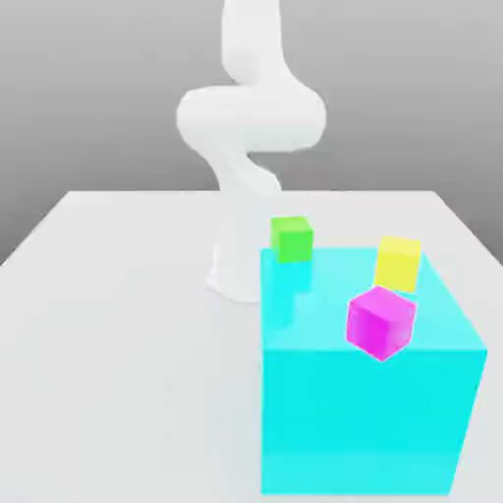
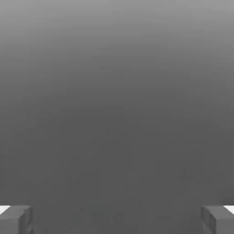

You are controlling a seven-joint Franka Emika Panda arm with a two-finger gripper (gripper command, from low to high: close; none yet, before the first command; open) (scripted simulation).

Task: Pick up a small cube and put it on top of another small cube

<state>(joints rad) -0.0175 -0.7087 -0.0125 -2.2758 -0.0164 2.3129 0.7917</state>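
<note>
Exterior view, taken from near to far with the large cyan block as the landmark: that block stands nearest the camera, toward the exterior view's right, resting on the pale bench. A small magenta cube appears at the block's top, close to its front edge on the exterior view's right side; it sits tilted, one corner pointing down, and it may be resting on the top face or hanging just in front of it, which this angle does not settle. Behind it, near the block's far right corner, is a small yellow cube, upright. At the block's far left corner sits a small green cube, also upright, well apart from the other two. Beyond the block rises the white arm, its base on the bench just behind the block's far left corner, its upper links bending over above the green cube.

In the hand view the gripper has its two grey fingertips spread wide apart at opposite edges, with nothing between them but a plain grey backdrop.
</note>
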